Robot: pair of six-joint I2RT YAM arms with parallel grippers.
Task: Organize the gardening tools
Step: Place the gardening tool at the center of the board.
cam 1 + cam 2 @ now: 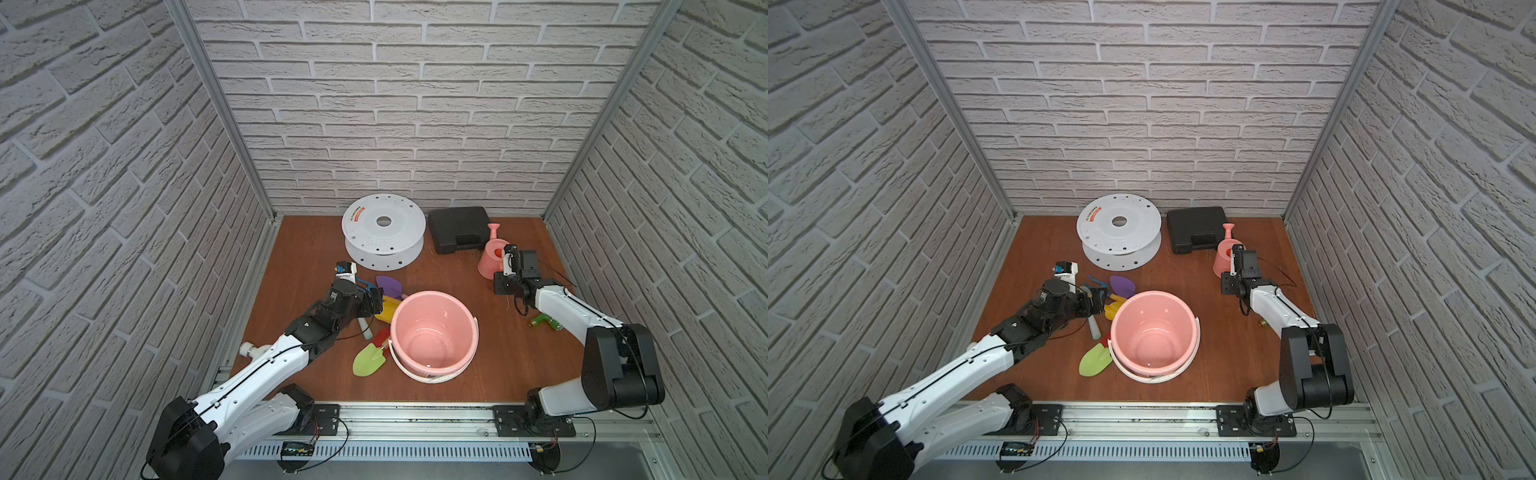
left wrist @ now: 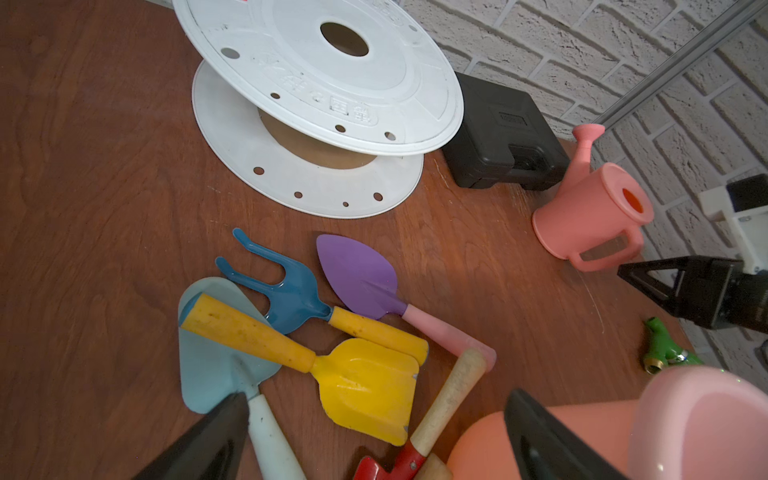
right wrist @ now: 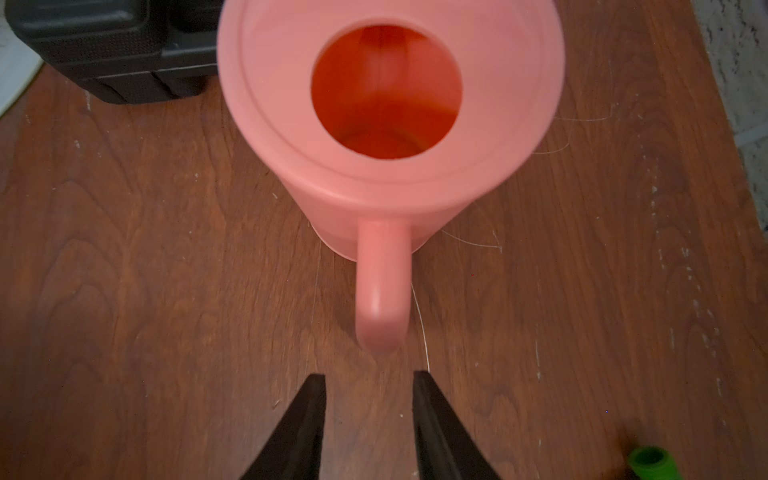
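Note:
Left of the pink bucket [image 1: 432, 294] lies a heap of gardening tools: purple trowel [image 2: 357, 274], blue claw fork [image 2: 286, 291], yellow scoop [image 2: 365, 386], pale-blue trowel [image 2: 216, 353] and a red tool with a wooden handle [image 2: 449, 395]. The green spade [image 1: 368, 359] lies nearer the front. My left gripper [image 2: 376, 395] hovers wide open over the heap, holding nothing. The pink watering can [image 3: 386, 104] stands upright at the back right, its handle towards my right gripper [image 3: 369, 375]. That gripper's jaws stand apart, just short of the handle, with nothing between them.
A white spool [image 1: 384, 232] and a black case [image 1: 457, 228] stand against the back wall. A green tap fitting [image 1: 544, 322] lies beside the right arm. A white fitting [image 1: 251, 349] lies by the left arm. Brick walls close in three sides.

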